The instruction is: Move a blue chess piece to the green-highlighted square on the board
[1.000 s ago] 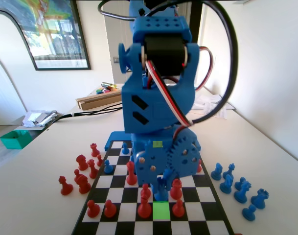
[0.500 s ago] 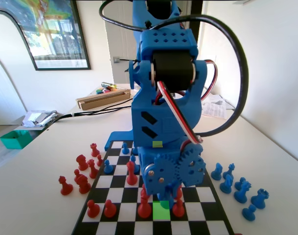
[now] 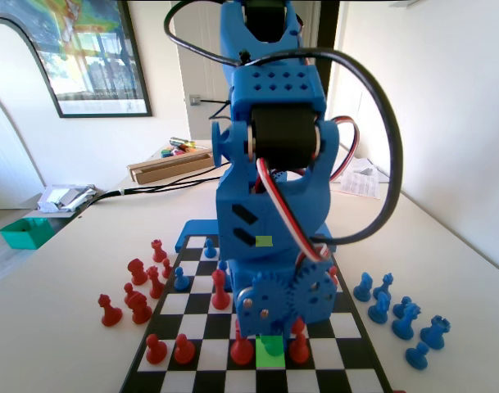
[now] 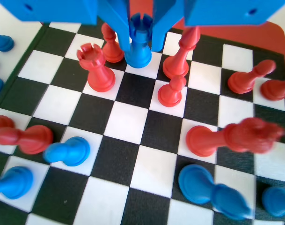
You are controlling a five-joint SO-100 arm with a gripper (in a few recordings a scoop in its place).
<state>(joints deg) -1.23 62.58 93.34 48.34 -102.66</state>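
Change: your arm is coming lower over the near part of the board (image 3: pixel 360 352) than it was a moment ago; in the fixed view the geared head is now sinking right down onto the green-highlighted square (image 3: pixel 271 357), which it was only approaching before.

End effector: the end effector (image 4: pixel 141 44) is grasping the blue chess piece (image 4: pixel 138 41); in the wrist view the two jaws are standing on either side of its body and pressing on it.

Piece: you are holding it upright, its notched top up between the jaws and its base on, or just above, a white-looking cell; I cannot tell if it is already touching.

Neighbours: a red rook (image 4: pixel 97 69) is standing just left of it in the wrist view, and a red bishop (image 4: pixel 181 54) and a red pawn (image 4: pixel 171 91) just right.

Meaning: I judge the carrying is nearly done and the placing is beginning.

Caution: you are working in a tight gap, so opening wide could knock the red pieces.
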